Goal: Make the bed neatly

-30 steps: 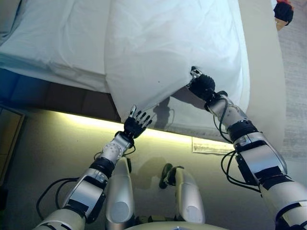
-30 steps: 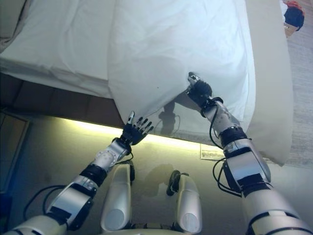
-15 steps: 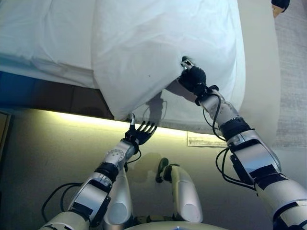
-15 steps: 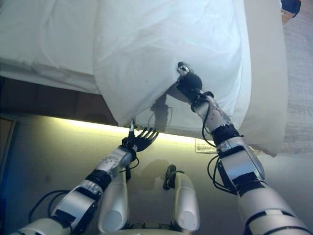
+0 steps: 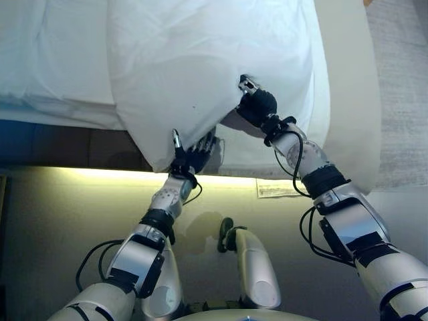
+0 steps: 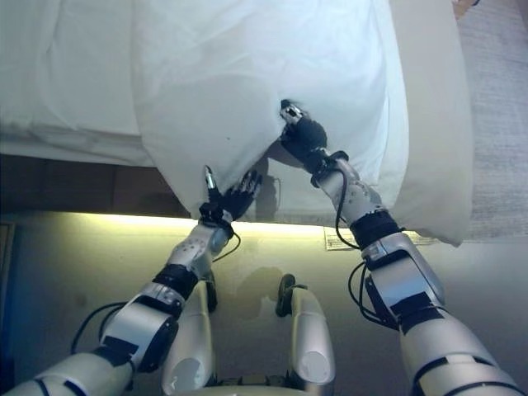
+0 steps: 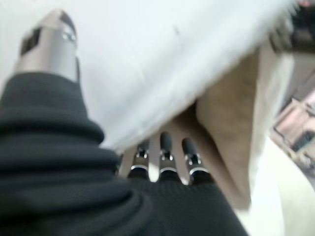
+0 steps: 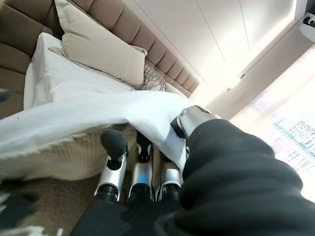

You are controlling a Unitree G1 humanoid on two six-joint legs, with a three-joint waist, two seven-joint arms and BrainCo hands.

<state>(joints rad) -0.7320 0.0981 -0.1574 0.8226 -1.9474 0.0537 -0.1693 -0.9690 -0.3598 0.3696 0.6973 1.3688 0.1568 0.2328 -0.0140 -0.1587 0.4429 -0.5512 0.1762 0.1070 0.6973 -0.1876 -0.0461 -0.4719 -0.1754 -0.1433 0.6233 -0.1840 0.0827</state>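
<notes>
Now the left hand (image 5: 189, 159) is reaching up to the hanging lower corner of the white duvet (image 5: 214, 60), where a second ago it was hovering spread-fingered below the hem, clear of the cloth. In its own wrist view the fingers (image 7: 165, 147) are sliding under the white edge with the thumb lying on top, so the corner is sitting between them, though a firm pinch is not yet showing; I am reading that hand as loosely spread, not closed. The right hand (image 6: 301, 134) is holding the duvet's edge further along, thumb over the fabric and fingers (image 8: 140, 172) beneath it, lifting the cloth off the beige bed side (image 5: 348, 100). The duvet is lying across the mattress and drooping over the near side of the bed between the two hands. With both hands on the hem, the robot is probably getting set to draw the cover straight and even.
</notes>
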